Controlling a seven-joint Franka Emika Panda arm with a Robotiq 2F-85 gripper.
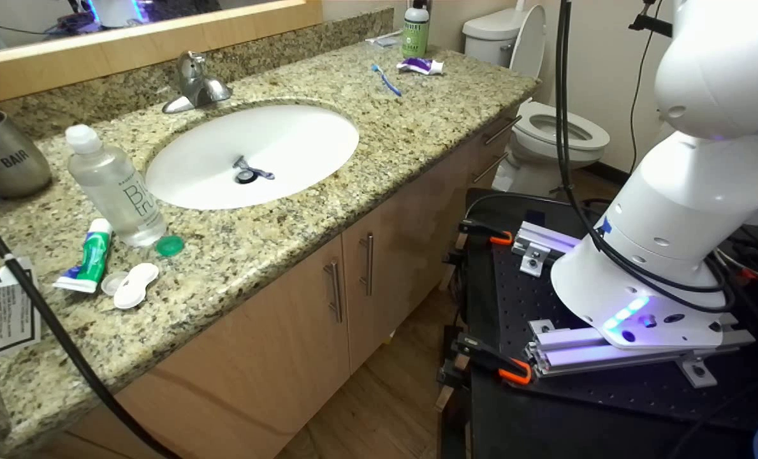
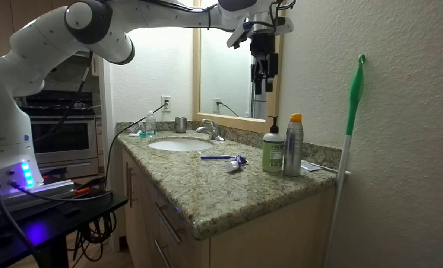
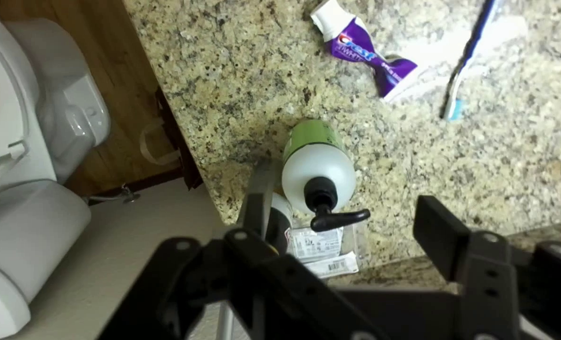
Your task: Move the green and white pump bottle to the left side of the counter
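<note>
While the fingers (image 3: 443,238) hang high over the bench (image 2: 191,186), spread wide with nothing in hold, the pump bottle (image 2: 272,154) stands upright near the back edge, close to the bench corner by the toilet (image 1: 535,143). A spray can (image 2: 293,149) stands just beside it, nearer that end edge. A purple toothpaste tube (image 3: 358,47) lies farther out from the back edge, with a blue toothbrush (image 3: 471,47) near the tube. The white sink (image 1: 302,146) lies between the two ends. Toward the opposite end edge, a metal cup (image 1: 12,159) stands near the back edge and a clear bottle (image 1: 120,194) nearer the front, a green tube (image 1: 93,255) lying beside it.
</note>
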